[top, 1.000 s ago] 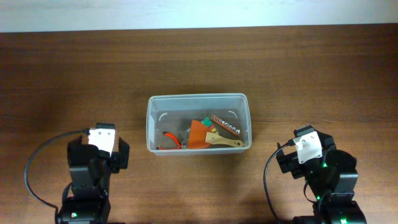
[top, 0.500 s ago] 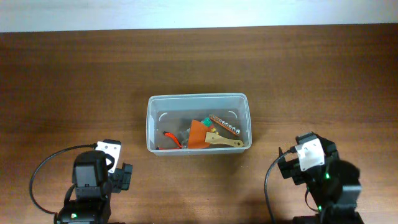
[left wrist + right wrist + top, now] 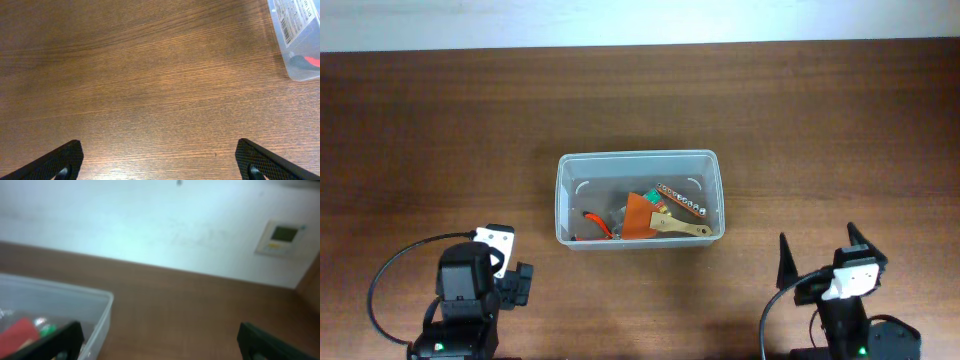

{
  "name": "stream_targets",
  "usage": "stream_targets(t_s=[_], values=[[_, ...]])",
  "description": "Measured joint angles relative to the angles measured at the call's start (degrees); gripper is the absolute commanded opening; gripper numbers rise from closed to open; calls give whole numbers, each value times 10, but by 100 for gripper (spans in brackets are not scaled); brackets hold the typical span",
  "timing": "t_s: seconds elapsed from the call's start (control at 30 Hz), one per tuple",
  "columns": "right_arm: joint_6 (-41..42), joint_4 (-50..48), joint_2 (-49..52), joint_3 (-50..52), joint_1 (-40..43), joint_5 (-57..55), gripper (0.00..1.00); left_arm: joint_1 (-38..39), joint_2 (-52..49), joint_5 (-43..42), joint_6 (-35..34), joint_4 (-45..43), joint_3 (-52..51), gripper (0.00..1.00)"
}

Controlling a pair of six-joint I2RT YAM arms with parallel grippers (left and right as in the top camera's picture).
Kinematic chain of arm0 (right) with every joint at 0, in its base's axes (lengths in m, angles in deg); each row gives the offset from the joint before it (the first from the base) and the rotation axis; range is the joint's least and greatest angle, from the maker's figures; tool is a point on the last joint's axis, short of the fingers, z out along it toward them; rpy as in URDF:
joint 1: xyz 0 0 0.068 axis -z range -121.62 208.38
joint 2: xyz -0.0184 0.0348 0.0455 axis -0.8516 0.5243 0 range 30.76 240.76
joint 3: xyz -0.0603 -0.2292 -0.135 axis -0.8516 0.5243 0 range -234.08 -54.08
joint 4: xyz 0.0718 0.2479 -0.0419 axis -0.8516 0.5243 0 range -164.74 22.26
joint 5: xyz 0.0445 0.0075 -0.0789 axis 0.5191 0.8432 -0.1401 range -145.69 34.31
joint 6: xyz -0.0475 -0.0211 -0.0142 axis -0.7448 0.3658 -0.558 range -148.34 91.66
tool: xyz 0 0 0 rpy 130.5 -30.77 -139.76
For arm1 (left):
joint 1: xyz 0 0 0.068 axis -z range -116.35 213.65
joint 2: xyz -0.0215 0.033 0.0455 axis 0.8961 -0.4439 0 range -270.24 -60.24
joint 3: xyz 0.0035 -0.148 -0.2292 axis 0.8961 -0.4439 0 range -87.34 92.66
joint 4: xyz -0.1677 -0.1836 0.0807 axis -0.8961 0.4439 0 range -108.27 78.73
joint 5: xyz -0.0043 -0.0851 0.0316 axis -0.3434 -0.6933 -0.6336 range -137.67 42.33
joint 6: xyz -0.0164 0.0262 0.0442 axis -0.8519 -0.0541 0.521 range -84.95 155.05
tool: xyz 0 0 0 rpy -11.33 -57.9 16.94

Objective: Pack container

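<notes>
The clear plastic container (image 3: 570,170) sits at the table's middle. It holds an orange piece (image 3: 639,215), a wooden-handled tool (image 3: 682,226), a strip of sockets (image 3: 682,201) and a red-handled tool (image 3: 592,222). Its labelled corner shows in the left wrist view (image 3: 295,30), its rim in the right wrist view (image 3: 102,315). My left gripper (image 3: 159,162) is open and empty over bare wood, to the left of and nearer than the container. My right gripper (image 3: 820,255) is open and empty at the front right, pointing level toward the far wall.
The brown wooden table (image 3: 820,120) ends at a white wall (image 3: 150,220) at the far side. A small wall panel (image 3: 281,236) hangs at the right.
My right arm has drawn back toward the front edge and tipped up, its open fingers now pointing away. My left arm settled back earlier and has stayed still since.
</notes>
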Motion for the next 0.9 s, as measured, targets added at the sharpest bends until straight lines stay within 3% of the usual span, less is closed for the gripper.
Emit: stream_targets(t_s=[0.33,0.53,0.9], values=[[26,-292,0,206,-9,-56,99,0,0,0,0,0,0,99],[28,-235,0,233,-9,-61,99,0,0,0,0,0,0,99],[28,-234,1,233,-12,-59,98,0,0,0,0,0,0,99]])
